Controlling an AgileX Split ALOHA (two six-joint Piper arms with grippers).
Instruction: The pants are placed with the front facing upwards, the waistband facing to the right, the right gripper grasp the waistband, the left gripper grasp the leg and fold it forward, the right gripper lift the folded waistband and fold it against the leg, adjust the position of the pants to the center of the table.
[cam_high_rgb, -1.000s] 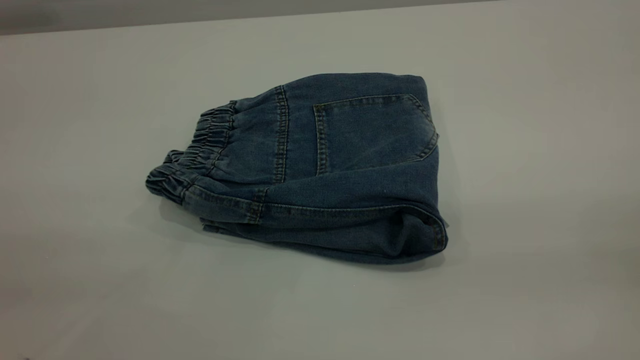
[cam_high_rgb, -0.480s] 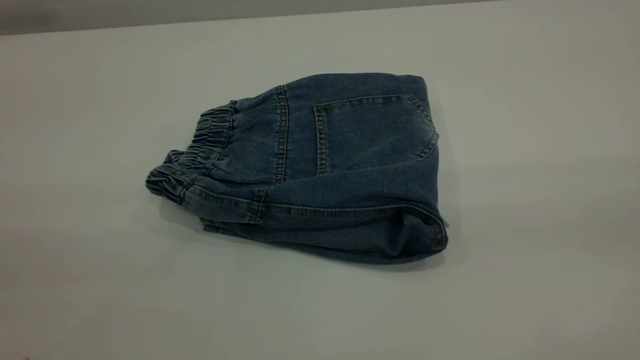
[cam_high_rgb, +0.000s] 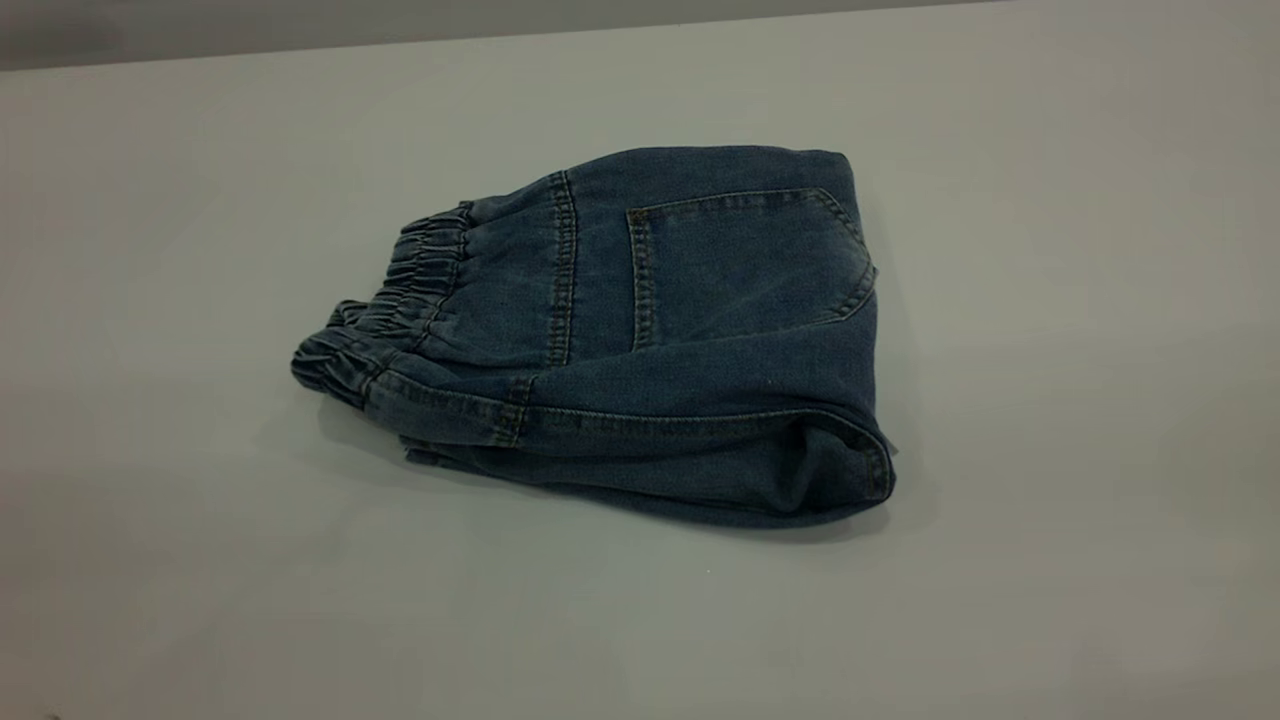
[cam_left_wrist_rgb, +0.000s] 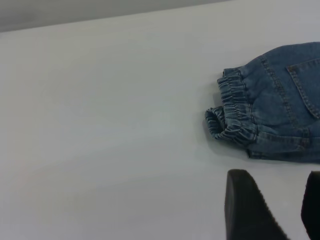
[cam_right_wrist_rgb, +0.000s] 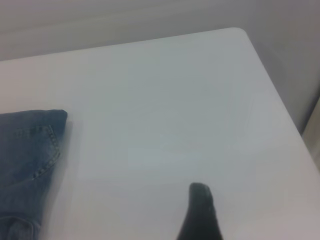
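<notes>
1. The pants lie folded near the middle of the tabletop, a back pocket facing up.
2. The waistband points toward the left arm's side (puckered and bunched at the fold's end).
3. The left pincer hovers apart from the waistband, prongs spread and empty.
4. The right pincer shows one dark prong; whether it is wide or narrow cannot be told.

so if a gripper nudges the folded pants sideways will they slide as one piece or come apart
The pants would probably slide on the smooth table, but the floppy stacked denim layers may shear. The puckered waistband, sticking out loose, would likely bunch first.
</notes>
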